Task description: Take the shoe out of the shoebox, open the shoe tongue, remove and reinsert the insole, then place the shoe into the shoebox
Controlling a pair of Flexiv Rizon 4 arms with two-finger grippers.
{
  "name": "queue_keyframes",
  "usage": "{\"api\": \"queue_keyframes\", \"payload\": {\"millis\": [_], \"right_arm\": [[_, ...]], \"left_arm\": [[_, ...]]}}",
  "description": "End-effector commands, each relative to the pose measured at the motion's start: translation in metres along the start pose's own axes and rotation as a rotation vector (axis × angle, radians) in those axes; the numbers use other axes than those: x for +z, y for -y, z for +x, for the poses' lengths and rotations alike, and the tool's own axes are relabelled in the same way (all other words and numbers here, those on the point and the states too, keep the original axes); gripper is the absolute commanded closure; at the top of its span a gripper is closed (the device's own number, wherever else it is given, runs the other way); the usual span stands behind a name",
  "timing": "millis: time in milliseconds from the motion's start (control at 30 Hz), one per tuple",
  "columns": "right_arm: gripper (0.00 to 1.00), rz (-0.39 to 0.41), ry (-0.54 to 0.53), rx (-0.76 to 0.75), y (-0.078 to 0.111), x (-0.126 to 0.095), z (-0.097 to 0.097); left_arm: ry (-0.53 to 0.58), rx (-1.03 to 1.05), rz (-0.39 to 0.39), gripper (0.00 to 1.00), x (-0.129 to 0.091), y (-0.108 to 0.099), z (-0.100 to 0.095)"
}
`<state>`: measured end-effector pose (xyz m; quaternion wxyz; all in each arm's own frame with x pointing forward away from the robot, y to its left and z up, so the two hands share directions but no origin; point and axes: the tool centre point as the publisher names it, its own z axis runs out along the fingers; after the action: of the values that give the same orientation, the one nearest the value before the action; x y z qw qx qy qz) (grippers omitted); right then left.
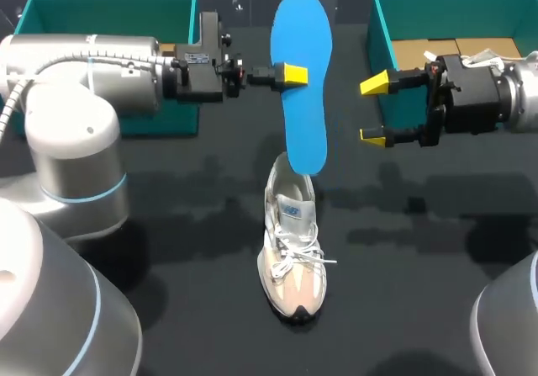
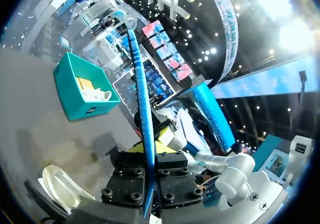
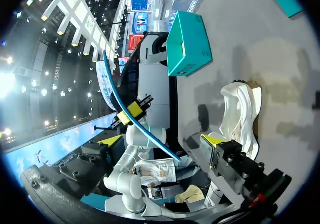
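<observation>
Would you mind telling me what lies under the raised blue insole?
The shoe, toe toward the camera; the insole, held by the left gripper, hides its heel.

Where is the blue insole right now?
Head view: the blue insole hangs mid-table in the left claw, its lower end over the shoe.

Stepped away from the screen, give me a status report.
Left gripper shut on insole, held clear of shoe. Right gripper open, empty. Shoe upright on table, nothing blocking.
</observation>
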<state>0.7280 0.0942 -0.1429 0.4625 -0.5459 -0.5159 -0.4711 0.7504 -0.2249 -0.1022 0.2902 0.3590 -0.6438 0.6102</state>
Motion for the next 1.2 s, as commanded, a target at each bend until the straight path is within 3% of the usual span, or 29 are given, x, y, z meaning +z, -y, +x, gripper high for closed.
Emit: {"api": "queue_keyframes", "payload": {"millis": [33, 367, 767, 833, 900, 1200], "right_arm": [[0.0, 0.001, 0.003, 0.001, -0.001, 0.001, 0.0], [0.0, 0.001, 0.003, 0.001, -0.001, 0.001, 0.0], [0.0, 0.001, 0.003, 0.001, -0.001, 0.001, 0.0], [0.0, 0.001, 0.003, 0.001, -0.001, 0.001, 0.0], [0.0, 0.001, 0.003, 0.001, -0.001, 0.001, 0.0], [0.0, 0.001, 0.003, 0.001, -0.001, 0.001, 0.0]], "left_arm": [[0.12, 0.797, 0.076, 1.0, -0.021, -0.003, 0.013], [0.12, 0.797, 0.076, 1.0, -0.021, -0.003, 0.013], [0.029, 1.252, 0.106, 1.0, -0.022, -0.01, 0.015], [0.073, 1.44, 0.134, 1.0, -0.022, -0.009, 0.013], [0.191, 1.812, 0.159, 1.0, -0.021, -0.013, 0.01], [0.191, 1.812, 0.159, 1.0, -0.021, -0.013, 0.01]]}}
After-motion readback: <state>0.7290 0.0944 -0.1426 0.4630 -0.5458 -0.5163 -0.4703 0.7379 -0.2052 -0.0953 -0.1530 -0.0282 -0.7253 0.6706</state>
